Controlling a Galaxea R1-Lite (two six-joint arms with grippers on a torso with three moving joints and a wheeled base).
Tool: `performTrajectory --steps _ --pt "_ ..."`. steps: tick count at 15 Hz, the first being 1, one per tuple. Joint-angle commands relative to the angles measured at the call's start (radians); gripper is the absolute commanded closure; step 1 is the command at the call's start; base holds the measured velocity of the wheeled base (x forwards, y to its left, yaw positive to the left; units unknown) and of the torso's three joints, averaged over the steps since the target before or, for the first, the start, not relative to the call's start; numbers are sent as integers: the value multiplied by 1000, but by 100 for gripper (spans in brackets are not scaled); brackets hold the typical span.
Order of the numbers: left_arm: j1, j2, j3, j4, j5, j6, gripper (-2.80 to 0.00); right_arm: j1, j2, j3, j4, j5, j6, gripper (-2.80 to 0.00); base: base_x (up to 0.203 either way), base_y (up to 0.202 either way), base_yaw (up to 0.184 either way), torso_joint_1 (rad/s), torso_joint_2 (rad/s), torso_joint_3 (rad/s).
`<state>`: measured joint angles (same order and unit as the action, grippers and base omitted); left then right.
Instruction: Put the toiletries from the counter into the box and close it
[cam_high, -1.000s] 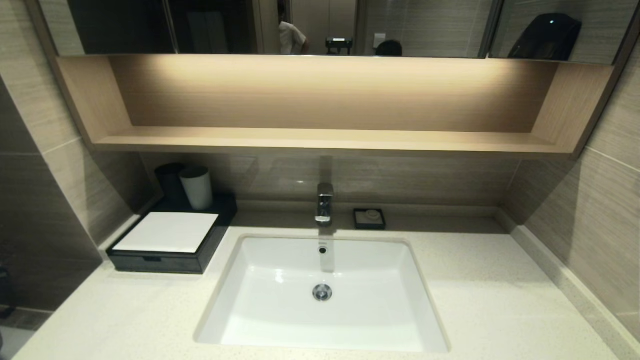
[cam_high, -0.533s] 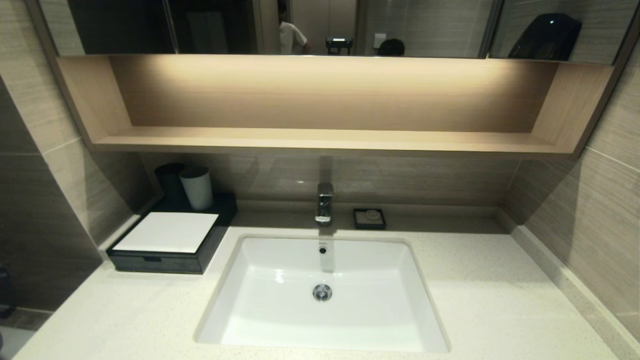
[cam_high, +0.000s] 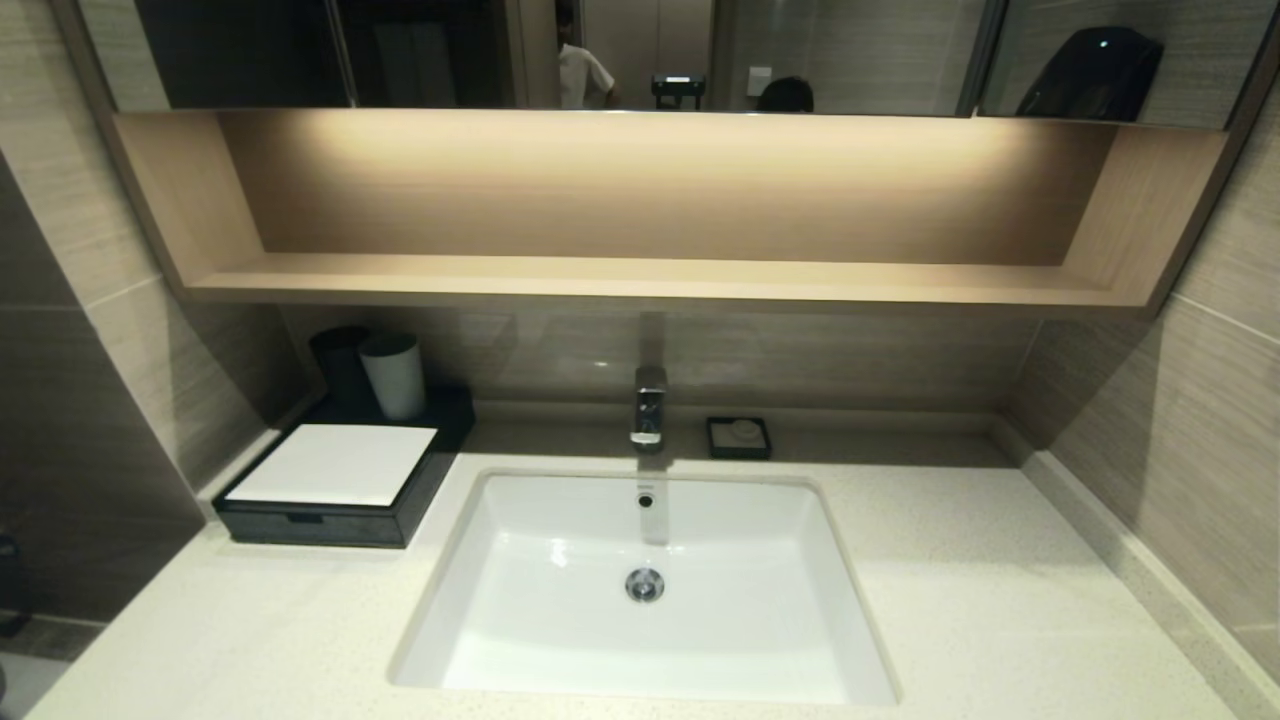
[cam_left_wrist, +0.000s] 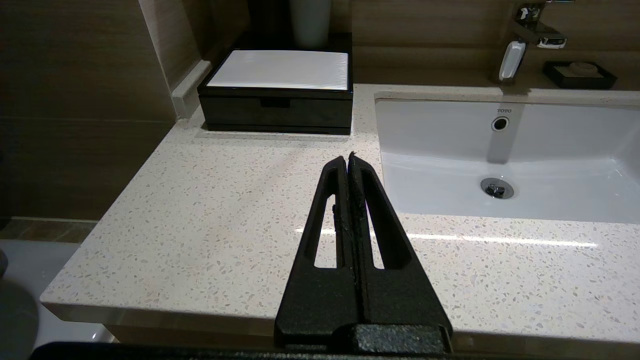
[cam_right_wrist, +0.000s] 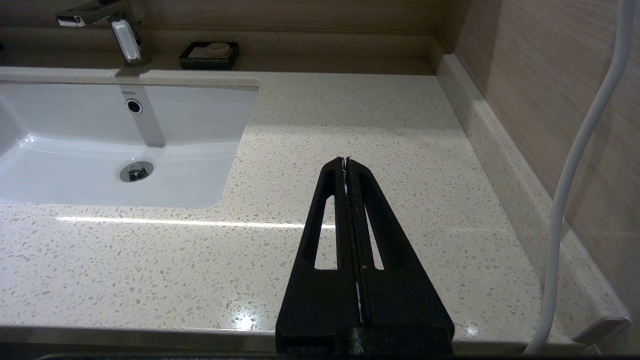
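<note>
The black box with the white top panel stands at the back left of the counter, its front drawer pushed in; it also shows in the left wrist view. No stick-like toiletry packets show on the counter in any view. Both grippers are out of the head view. My left gripper is shut and empty, held over the counter's front edge left of the sink. My right gripper is shut and empty, over the counter right of the sink.
A white sunken sink fills the counter's middle, with a chrome tap behind it. A small black soap dish sits right of the tap. A white cup and a dark cup stand behind the box. A white cable hangs at the right wall.
</note>
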<state>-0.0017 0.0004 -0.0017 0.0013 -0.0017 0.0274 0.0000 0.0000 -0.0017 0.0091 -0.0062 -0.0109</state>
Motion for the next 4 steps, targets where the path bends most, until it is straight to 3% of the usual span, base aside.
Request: performTrajectory --steps 1,4 --pt "0 -2 0 0 0 0 0 0 -2 0 0 0 0 0 0 0 0 0 0 0" --pt "0 -2 0 0 0 0 0 0 -2 0 0 -1 3 0 0 0 0 0 0 0"
